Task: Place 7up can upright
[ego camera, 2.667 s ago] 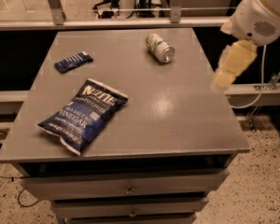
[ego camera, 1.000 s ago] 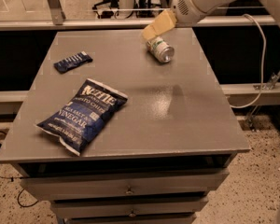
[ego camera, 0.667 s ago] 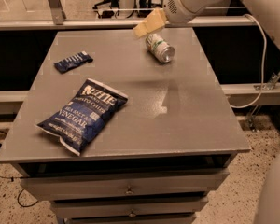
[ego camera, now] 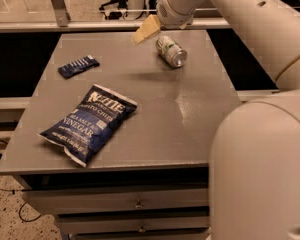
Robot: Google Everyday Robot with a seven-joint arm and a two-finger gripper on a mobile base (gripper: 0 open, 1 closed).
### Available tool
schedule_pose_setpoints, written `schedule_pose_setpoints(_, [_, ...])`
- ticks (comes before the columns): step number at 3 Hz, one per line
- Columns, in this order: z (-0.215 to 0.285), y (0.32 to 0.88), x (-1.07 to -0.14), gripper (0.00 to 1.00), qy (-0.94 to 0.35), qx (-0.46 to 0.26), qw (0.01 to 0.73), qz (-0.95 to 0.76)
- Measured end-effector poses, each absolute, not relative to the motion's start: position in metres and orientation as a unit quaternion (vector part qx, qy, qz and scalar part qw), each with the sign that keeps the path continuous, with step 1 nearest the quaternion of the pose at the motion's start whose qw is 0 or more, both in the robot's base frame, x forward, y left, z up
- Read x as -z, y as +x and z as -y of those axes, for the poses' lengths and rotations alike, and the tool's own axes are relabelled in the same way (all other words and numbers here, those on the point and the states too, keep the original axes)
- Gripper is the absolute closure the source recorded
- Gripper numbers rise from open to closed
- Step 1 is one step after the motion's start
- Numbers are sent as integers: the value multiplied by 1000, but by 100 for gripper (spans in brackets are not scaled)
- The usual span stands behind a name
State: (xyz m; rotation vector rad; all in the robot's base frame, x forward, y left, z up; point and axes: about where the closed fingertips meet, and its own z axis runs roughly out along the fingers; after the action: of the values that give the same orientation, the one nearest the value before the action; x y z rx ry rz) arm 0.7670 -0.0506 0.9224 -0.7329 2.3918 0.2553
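Note:
The 7up can lies on its side at the far right of the grey table, its silver end facing the front right. My gripper hangs just above the table's far edge, a little to the left of the can and apart from it. Its tan fingers point down and to the left. My white arm fills the right side of the camera view.
A blue Kettle chip bag lies flat at the front left. A small dark blue packet lies at the far left. A metal rail runs behind the table. Drawers sit under the top.
My gripper has swung from the table's right side across to the far edge, passing over the can, and now sits left of it. The can has not moved.

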Motion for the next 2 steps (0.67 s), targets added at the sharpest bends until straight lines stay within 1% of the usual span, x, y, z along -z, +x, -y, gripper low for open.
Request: schedule_pose_setpoints(2, [58,794,-879,0,-269,-63,260,-925])
